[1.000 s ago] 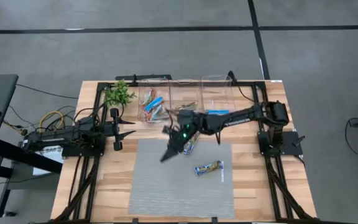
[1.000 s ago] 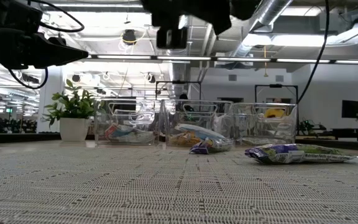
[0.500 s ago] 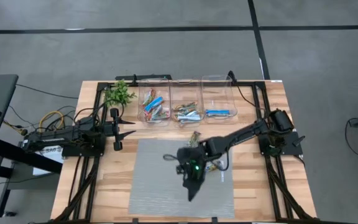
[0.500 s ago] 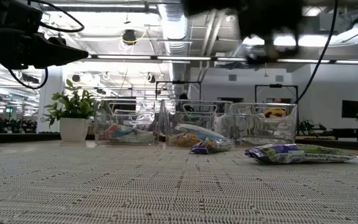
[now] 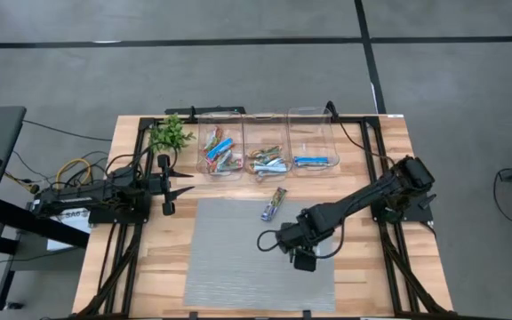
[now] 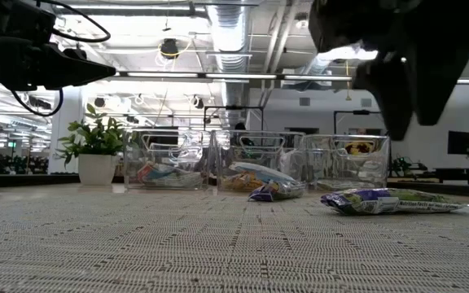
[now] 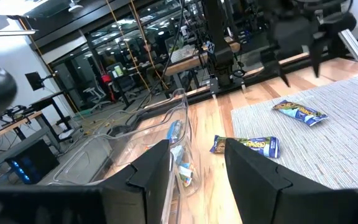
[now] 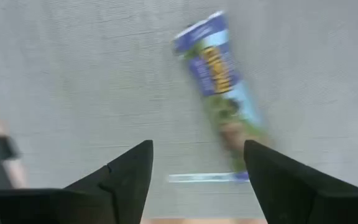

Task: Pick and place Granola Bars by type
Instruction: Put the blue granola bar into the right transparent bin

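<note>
Two granola bars lie flat on the grey mat. One, in a blue and green wrapper, lies under my right gripper and is hidden by that arm in the high view. The other bar lies nearer the bins. My right gripper hangs open above the first bar and touches nothing. More bars lie in the three clear bins. My left gripper waits open at the table's left side, above the wood.
Three clear bins stand in a row at the far edge, with a small green plant to their left. The black frame rails run along both sides of the table. A thin pale strip lies on the mat near the bar.
My right gripper has swung from beside the middle bin toward the near edge of the mat, then toward the right, and now hangs over the blue and green bar. Neither bar has moved.
</note>
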Tool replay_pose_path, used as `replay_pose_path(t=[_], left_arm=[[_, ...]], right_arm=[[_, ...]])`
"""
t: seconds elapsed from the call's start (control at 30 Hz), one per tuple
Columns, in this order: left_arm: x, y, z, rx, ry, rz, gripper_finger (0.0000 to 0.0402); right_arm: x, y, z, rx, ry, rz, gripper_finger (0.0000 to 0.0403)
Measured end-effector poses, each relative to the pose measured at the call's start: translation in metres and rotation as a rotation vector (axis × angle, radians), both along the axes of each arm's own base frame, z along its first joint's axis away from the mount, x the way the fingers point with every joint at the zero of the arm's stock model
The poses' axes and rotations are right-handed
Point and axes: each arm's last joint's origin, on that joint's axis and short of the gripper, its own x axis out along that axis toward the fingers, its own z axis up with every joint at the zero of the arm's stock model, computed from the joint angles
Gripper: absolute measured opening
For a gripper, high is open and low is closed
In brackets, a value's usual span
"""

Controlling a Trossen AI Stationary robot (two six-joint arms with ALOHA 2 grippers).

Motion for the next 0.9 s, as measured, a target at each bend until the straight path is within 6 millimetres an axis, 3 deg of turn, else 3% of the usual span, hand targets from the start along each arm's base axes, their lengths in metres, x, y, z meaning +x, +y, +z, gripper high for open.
replay_pose_path(t=[0.1,0.33,0.9], left_arm=[[0.000,0.000,0.000,0.000,0.000,0.000,0.0149],[0.000,0.000,0.000,0.000,0.000,0.000,0.0149],[0.000,0.000,0.000,0.000,0.000,0.000,0.0149]], right_arm=[[-0.008,-0.003,0.003,-0.098,-0.001,0.099,0.0244],[-0.015,-0.005,-0.007,-0.115,0.001,0.228,0.0244],[-0.018,-0.009,-0.040,-0.168,-0.103,0.323,0.0244]])
